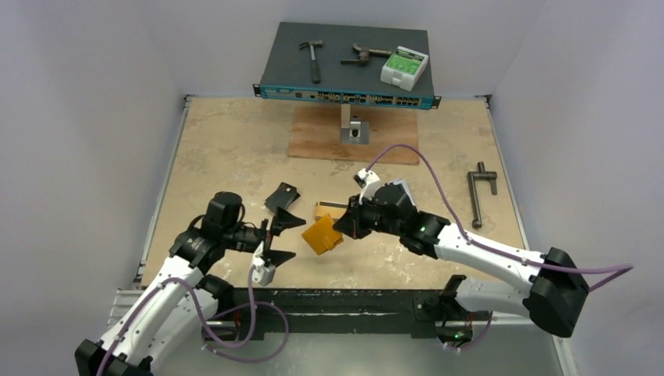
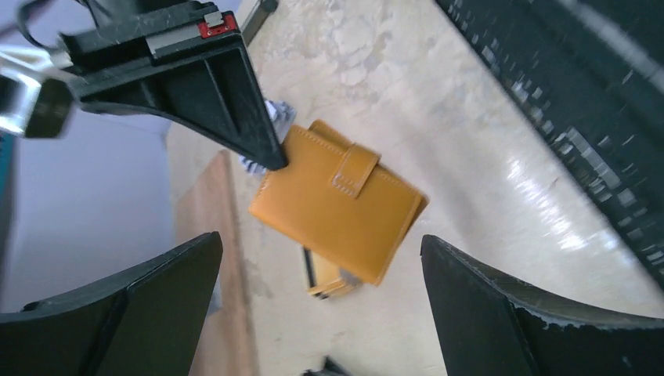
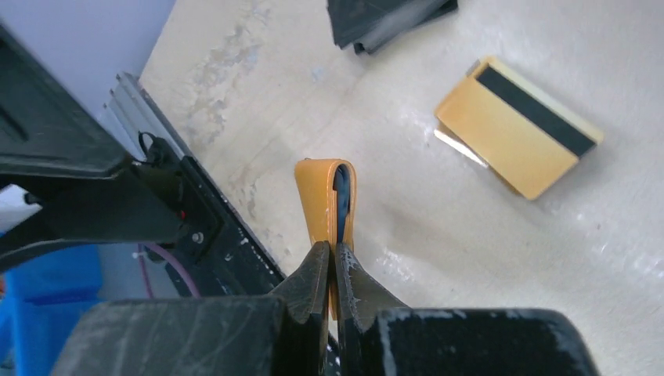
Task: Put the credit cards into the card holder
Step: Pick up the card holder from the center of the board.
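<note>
Top external view: the tabletop (image 1: 235,149) is walled on three sides. A dark flat box (image 1: 348,66) spans its far edge, with a wooden board (image 1: 313,141) just in front. Bare surface lies wide on the left and in the near middle.

The right hand (image 3: 332,254) is clamped tight on one edge of the card holder (image 3: 321,200). The holder is closed, its snap tab over the front, and appears raised off the surface between the two hands. The left hand (image 1: 283,240) is spread wide and empty, just beside the holder without touching it.

The credit cards (image 3: 517,137), a yellow stack with the stripe up, lie flat just beyond the holder. A black folded case (image 1: 282,196) lies near them to the left, and a metal bar tool (image 1: 479,196) lies by the right edge.
</note>
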`<action>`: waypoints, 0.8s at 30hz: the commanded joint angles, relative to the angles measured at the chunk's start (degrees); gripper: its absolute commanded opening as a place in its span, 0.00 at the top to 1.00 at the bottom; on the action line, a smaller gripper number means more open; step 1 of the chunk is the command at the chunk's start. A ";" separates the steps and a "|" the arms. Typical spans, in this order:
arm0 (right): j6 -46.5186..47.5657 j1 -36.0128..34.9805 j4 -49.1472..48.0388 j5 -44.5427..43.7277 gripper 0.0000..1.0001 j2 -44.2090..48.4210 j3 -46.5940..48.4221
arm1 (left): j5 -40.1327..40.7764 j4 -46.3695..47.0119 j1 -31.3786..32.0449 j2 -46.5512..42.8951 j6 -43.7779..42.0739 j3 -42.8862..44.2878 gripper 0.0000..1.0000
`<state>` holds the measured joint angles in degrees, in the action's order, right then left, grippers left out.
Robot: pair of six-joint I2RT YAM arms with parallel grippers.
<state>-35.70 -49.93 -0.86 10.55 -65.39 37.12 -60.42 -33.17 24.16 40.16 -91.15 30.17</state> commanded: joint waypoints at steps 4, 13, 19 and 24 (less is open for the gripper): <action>16.47 -15.02 9.33 -22.85 1.00 -0.47 11.14 | 0.98 -8.01 1.59 5.91 53.22 12.19 0.00; 24.20 -27.40 15.88 -35.87 1.00 -1.66 20.98 | -0.88 -7.38 1.50 11.46 60.95 14.77 0.00; 25.71 -32.34 17.34 -40.06 1.00 -4.13 26.04 | 0.27 -2.33 1.50 12.11 64.04 14.75 0.00; 26.08 -33.47 17.41 -42.15 1.00 -2.91 26.71 | -3.96 -10.29 1.58 13.03 56.91 17.65 0.62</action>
<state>-11.25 -82.87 16.38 -26.89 -69.87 61.10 -60.14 -39.20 25.63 52.75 -29.80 44.01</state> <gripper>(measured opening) 0.008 0.621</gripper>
